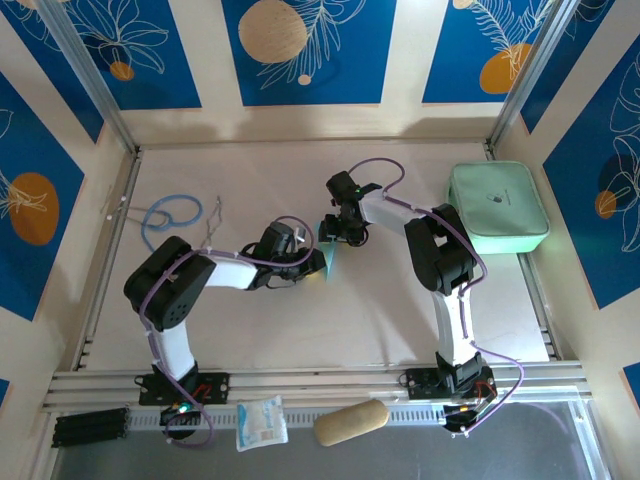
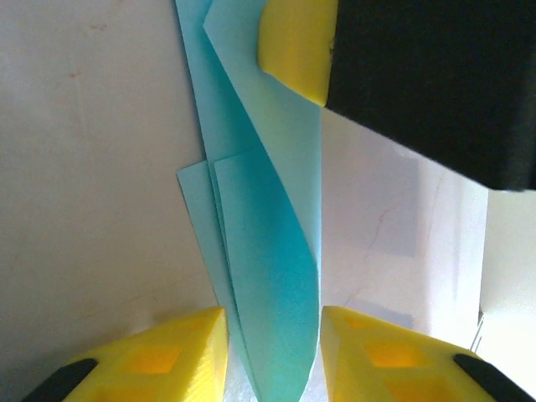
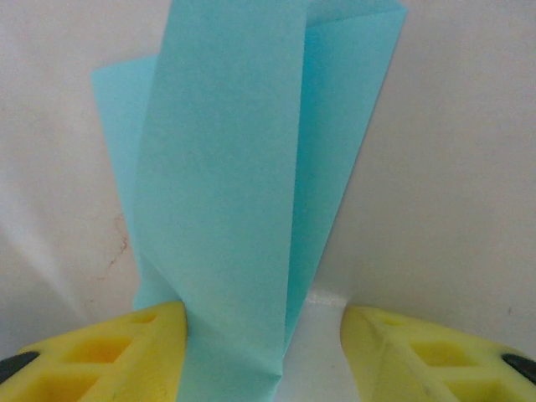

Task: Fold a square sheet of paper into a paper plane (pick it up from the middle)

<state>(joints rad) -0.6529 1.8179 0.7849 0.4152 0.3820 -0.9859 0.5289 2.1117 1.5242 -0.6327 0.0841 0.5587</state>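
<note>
The square sheet of paper, light blue, is folded into a narrow long shape, a partly formed paper plane, at the table's middle. My left gripper reaches it from the left. In the left wrist view the folded layers fill the gap between the yellow fingers of my left gripper, touching both. My right gripper comes from above right. One of its yellow fingers rests on the paper's far end. In the right wrist view the paper leans on the left finger of my right gripper, with a clear gap to the right finger.
A mint-green zip case lies at the right edge of the table. A blue cable loop lies at the back left. A white snack packet and a tan oblong object sit on the front rail.
</note>
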